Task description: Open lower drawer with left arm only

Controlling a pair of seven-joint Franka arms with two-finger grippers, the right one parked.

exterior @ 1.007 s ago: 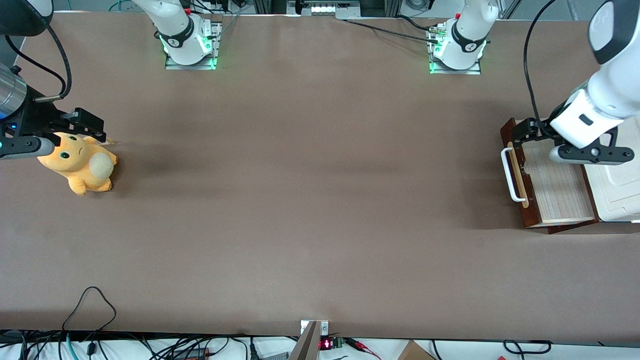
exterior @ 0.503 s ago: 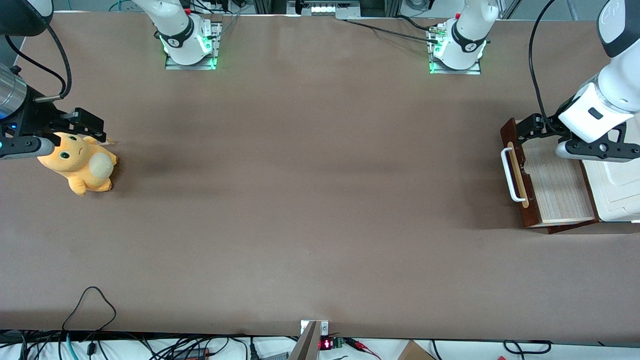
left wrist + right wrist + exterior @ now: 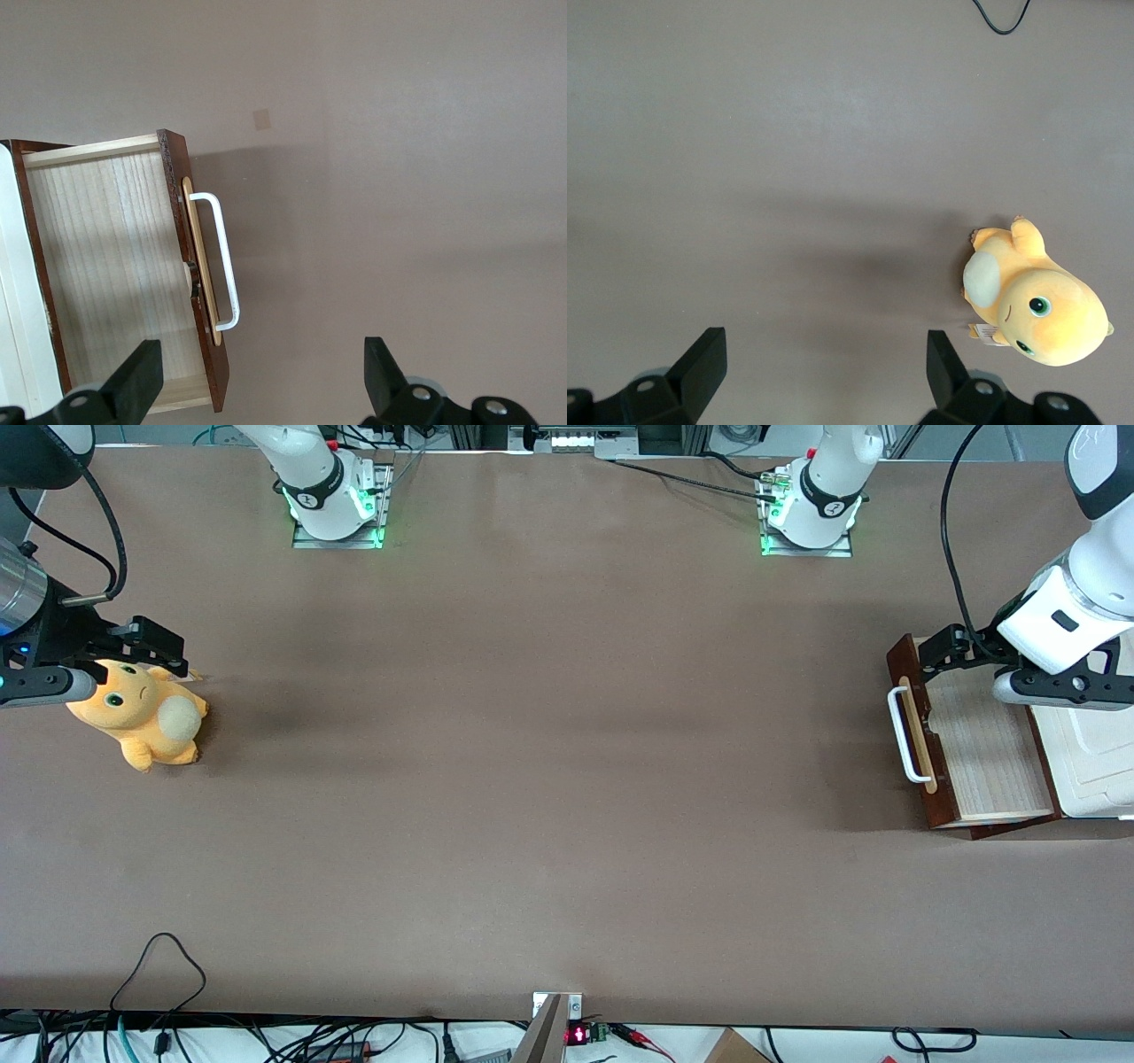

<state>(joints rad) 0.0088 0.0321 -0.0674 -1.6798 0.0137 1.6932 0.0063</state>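
Lower drawer [image 3: 974, 753] stood open; we judged the pull done.
Our end effector [image 3: 257, 381] hung above it, spread wide, empty; next, retreat.

Left arm [image 3: 1085, 607] raised, claw free.
Claw [image 3: 257, 385] faces down, its two fingers [image 3: 133, 381] spread wide apart, gripping nothing; wrist level.

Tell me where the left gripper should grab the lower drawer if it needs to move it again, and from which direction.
Take the white bar handle mid-span, coming down from above. It stands off the lower drawer front, leaving a gap for one finger. The gripper is open, above the pulled-out drawer, touching nothing.
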